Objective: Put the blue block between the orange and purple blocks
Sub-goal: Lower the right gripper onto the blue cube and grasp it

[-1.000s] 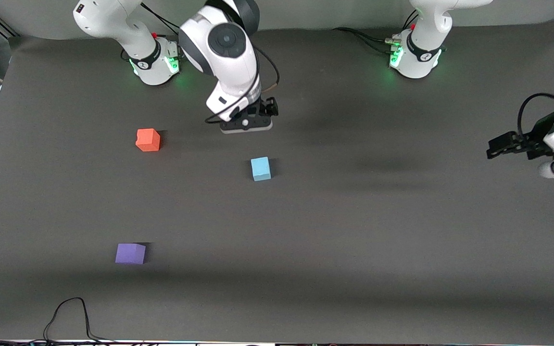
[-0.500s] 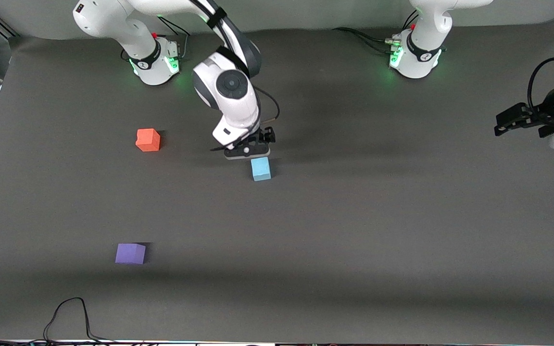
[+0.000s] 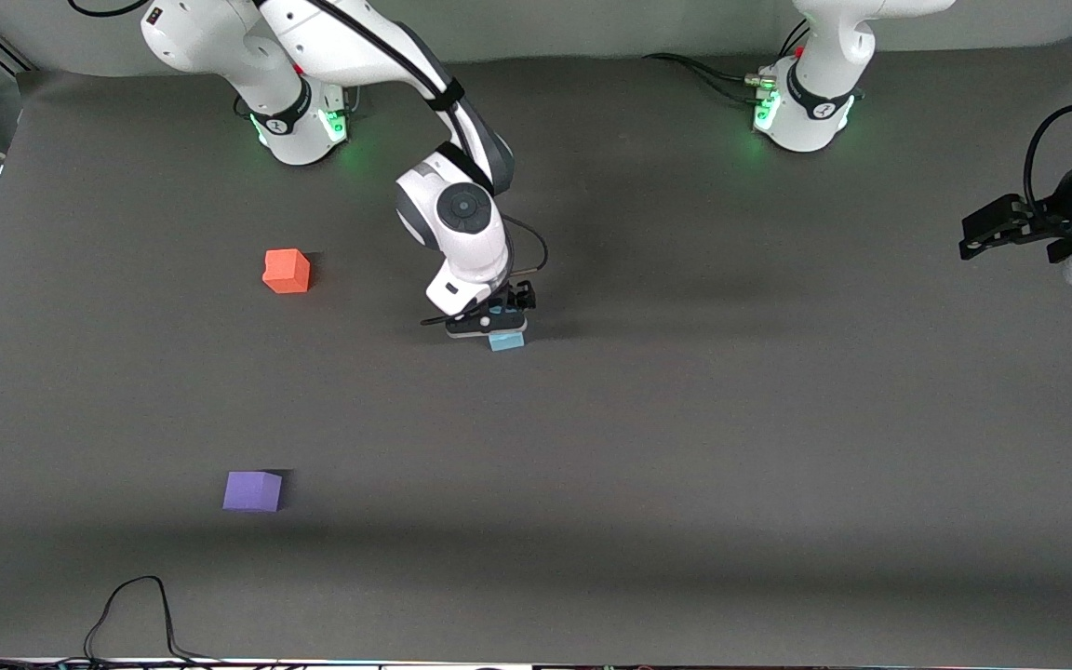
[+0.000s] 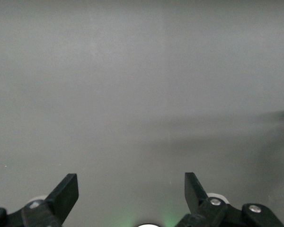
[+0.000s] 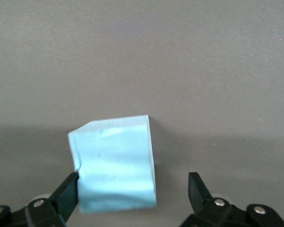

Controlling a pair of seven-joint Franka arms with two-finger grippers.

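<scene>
Front view: the blue block (image 3: 506, 340) sits on the gray table (image 3: 731, 447), near its middle, and serves as the landmark here. The right gripper (image 3: 491, 321) is low, right over the blue block, covering most of it so that only the block's edge nearest the camera shows. The orange block (image 3: 287, 271) lies farther from the camera than the blue block and toward the right arm's end of the table, well apart from it. The purple block (image 3: 253, 490) lies nearer the camera than the blue block, also toward the right arm's end, well apart. The blue block is not between those two. The left gripper (image 3: 987, 226) hangs at the left arm's end of the table, far from the blue block, and that arm waits.

Left wrist view: the left gripper (image 4: 131, 191) has its fingers (image 4: 66, 191) spread wide over bare table, holding nothing.

Right wrist view: the right gripper (image 5: 135, 189) is spread wide with the blue block (image 5: 114, 163) between its fingers. One finger (image 5: 68, 189) touches or nearly touches the block's side; the other finger (image 5: 196, 189) stands clear of it, with a gap. The block rests on the table.
</scene>
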